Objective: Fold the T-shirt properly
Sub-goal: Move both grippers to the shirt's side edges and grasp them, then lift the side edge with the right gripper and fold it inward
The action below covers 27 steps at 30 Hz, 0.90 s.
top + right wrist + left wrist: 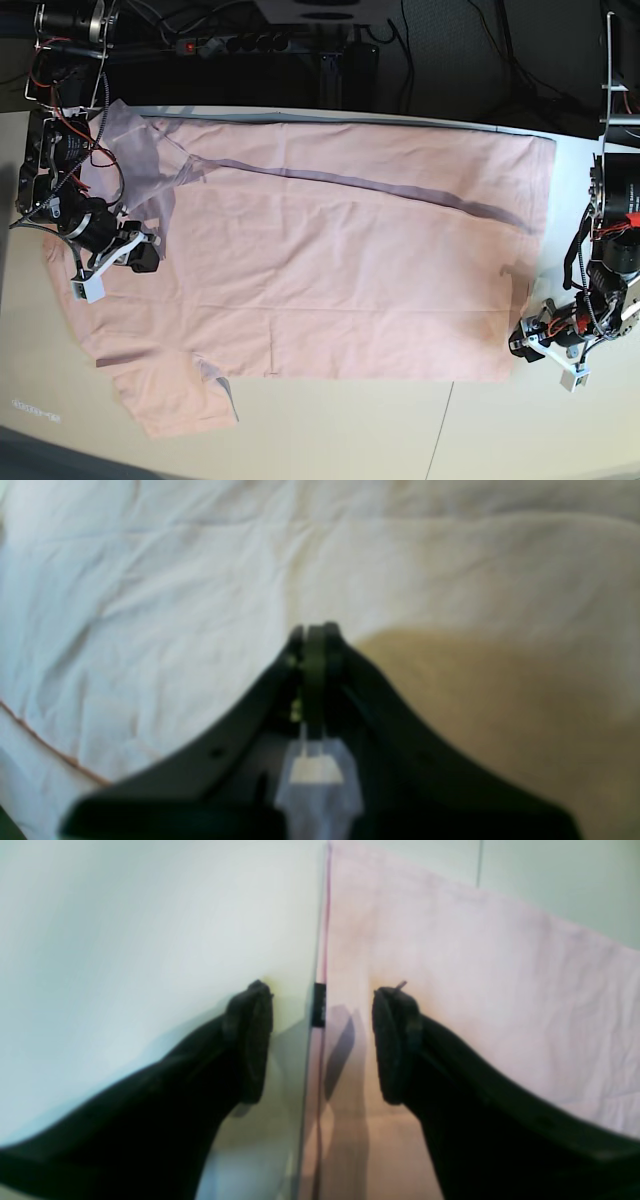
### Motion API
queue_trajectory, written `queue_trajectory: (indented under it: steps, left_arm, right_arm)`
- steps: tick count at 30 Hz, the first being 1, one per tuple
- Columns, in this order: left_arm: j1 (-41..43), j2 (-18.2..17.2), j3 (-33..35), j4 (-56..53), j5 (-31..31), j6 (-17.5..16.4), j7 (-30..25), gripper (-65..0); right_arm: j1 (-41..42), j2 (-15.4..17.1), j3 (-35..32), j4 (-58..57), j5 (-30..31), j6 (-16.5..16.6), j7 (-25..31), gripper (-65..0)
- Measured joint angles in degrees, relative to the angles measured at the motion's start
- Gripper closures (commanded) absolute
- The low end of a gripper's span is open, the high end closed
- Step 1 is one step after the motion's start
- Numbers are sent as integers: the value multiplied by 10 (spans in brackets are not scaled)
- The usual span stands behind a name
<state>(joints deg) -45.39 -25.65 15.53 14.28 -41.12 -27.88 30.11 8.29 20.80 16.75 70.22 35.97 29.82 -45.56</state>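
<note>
Pale table carries your T-shirt, spread nearly flat, one long crease across it. Your left gripper straddles its hem, jaws spread; your right gripper hovers over cloth, jaws pressed together, empty. Folding looks barely begun.

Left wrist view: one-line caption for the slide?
Left gripper, jaws open, straddles the hem edge of the pale pink T-shirt lying flat on the white table, nothing gripped yet.

The T-shirt lies spread on the table, between the two arms.
</note>
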Motion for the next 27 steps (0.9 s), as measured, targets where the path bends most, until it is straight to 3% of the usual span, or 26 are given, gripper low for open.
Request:
queue_trajectory:
  steps: [16,22,27]
  left_arm:
    - [-2,54,-1,0,-6,-2,-4,-344]
    - [0,61,-1,0,7,-4,-19,-120]
    - [2,61,-1,-1,30,-5,-45,0]
  right_arm:
    - [0,0,0,0,9,0,-10,0]
    - [0,0,0,0,17,0,-10,0]
    - [0,0,0,0,4,0,-5,0]
